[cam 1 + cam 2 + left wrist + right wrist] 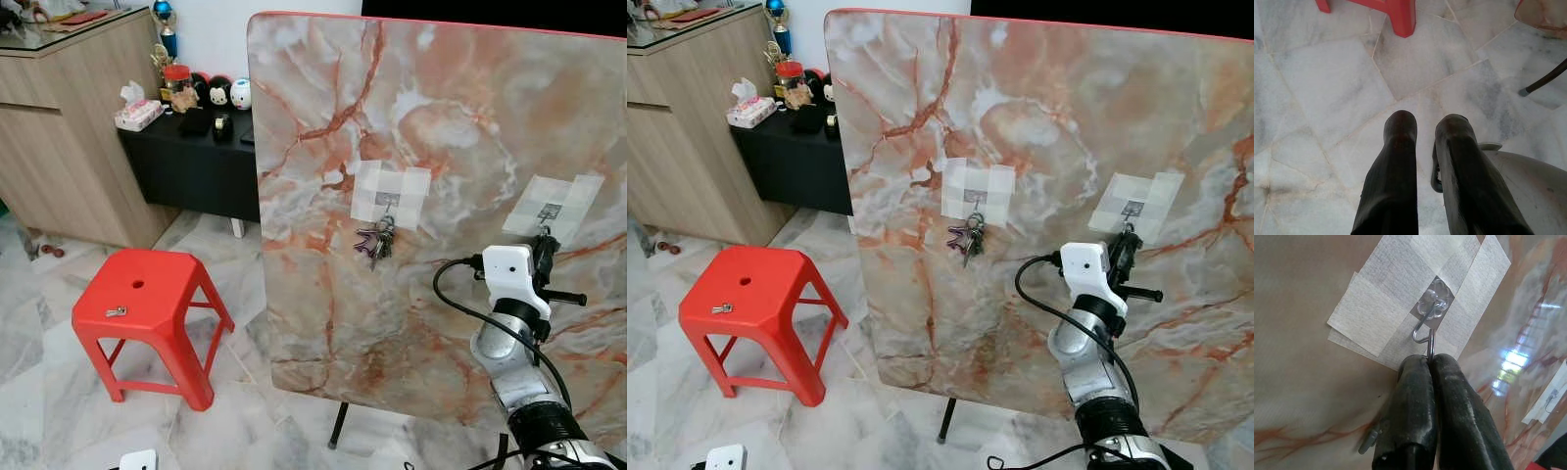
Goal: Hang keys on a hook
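Note:
An upright marble-patterned board [441, 127] carries two metal hooks held on with tape. On the left hook [386, 201] hangs a bunch of keys [377, 241]. My right gripper [1429, 363] is raised to the right hook [1422, 330] and is shut on a thin metal key ring [1431, 345]. The ring's top touches the hook's curved end; I cannot tell whether it is looped over it. In the head views the same gripper [542, 240] sits just under that hook's tape patch. My left gripper [1425, 127] hangs low over the floor, slightly open, holding nothing.
A red plastic stool [147, 294] stands left of the board, a small metal item [116, 311] lying on its seat. Behind are a black low table [196, 162] with trinkets and a wooden cabinet [69, 127]. The board's thin stand leg [338, 426] meets the marble floor.

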